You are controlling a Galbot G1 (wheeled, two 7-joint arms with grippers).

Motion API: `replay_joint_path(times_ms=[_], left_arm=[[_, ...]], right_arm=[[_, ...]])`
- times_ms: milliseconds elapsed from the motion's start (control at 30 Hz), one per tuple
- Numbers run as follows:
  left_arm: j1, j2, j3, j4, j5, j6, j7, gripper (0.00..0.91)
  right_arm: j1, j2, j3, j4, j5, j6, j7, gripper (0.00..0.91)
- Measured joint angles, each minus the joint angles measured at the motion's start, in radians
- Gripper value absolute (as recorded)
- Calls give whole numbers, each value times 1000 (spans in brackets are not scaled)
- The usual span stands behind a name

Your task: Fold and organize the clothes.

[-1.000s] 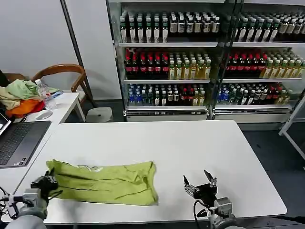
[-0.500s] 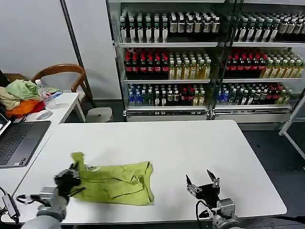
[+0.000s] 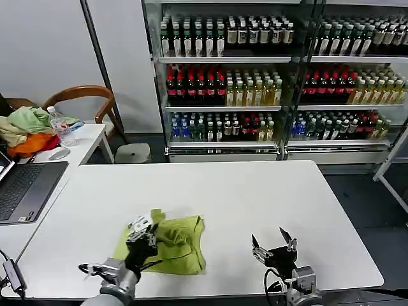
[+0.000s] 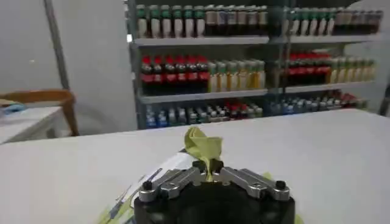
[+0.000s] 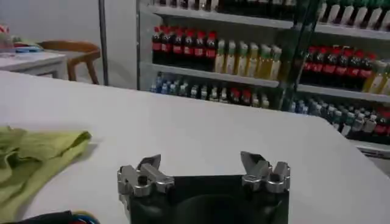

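The clothes, a lime yellow-green T-shirt point(image 3: 177, 245), lie folded over on themselves near the front of the white table point(image 3: 217, 191). My left gripper point(image 3: 143, 232) is above the shirt's left part, shut on a pinched fold of the fabric. In the left wrist view that fold point(image 4: 203, 145) sticks up from between the closed fingers of the left gripper point(image 4: 208, 166). My right gripper point(image 3: 273, 245) hovers open over bare table to the right of the shirt, with nothing between its fingers. The right wrist view shows the right gripper point(image 5: 202, 165) and the shirt's edge point(image 5: 36, 155) off to one side.
A side table at the left holds a laptop point(image 3: 22, 188), a heap of pale green, beige and orange garments point(image 3: 25, 131) and a water bottle point(image 3: 60, 124). A wooden chair point(image 3: 83, 95) and drink-filled glass coolers point(image 3: 274, 76) stand behind. Bare table lies beyond and right of the shirt.
My left gripper has carried the shirt's left end to the right, over the rest of the shirt, so the shirt is now much shorter. The right gripper has stayed almost still.
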Motion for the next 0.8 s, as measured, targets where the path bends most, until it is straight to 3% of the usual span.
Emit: replay_joint_path(times_ms=[267,300,333,800], left_arm=[[-50,-28,77,55,24,-19,15,50],[-56,-31,84,61,27,-21,15,282],[-61,-34,90,67,30,-23,16,907],[-96,-66,155,118,44,-101,32,907]], right_arm=[[-2,1,5,-1,-3,1,0,907],[-3,2,5,-1,-3,1,0,907],[-3,2,5,-1,-4,1,0,907],[1,9,2,1,-9,0,-3,907]])
